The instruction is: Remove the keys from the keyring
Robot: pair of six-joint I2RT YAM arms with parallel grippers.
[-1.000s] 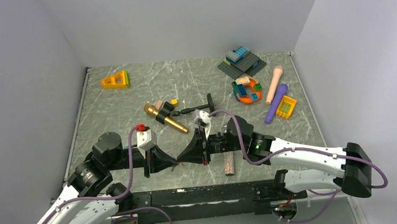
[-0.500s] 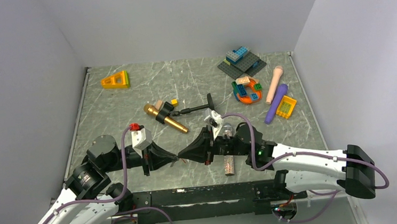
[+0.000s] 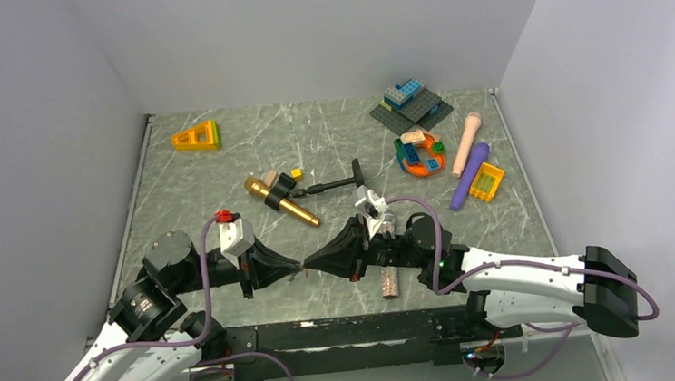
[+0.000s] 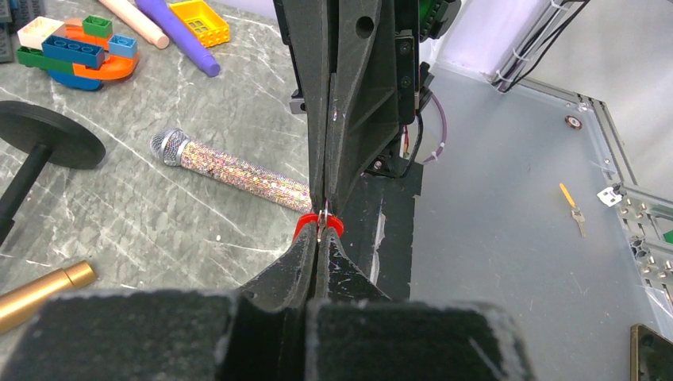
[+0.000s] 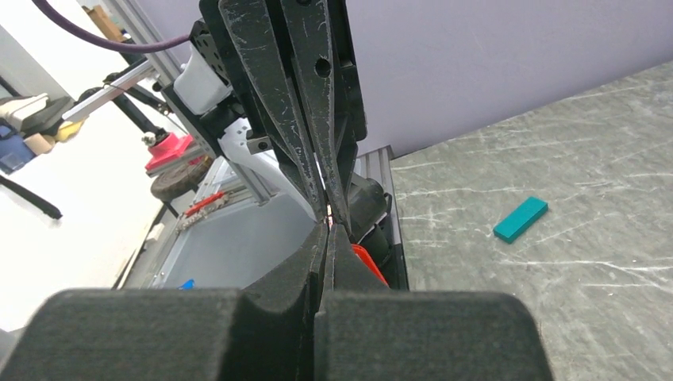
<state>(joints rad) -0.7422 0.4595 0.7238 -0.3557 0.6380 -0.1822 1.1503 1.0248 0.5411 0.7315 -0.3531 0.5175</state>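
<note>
Top external view shows my left claw and right claw meeting tip to tip above the near edge of the desk. The keyring is pinched between them, off the surface.

I judge the step in hand to be working a key off the ring. To do it well, one claw should act as a fixed anchor on the wire. The other should slide the key along the coil rather than tug straight away from it. A straight pull would likely bend the ring or tear it out of both grips. The motion should be small and slow, with a slight twist to follow the spiral. I would watch the left wrist view, since it shows the metal best. The grip points are tiny, so slipping is the main risk. If the ring drops here it could fall past the desk edge.

Both claws are clenched, with no gap showing between either pair of fingers. Left wrist view shows my left tips closed just below the glint of wire, with a red tab bulging on both sides of them. The right claw is closed onto the same spot from the other side. I cannot make out the key blades themselves.
</note>
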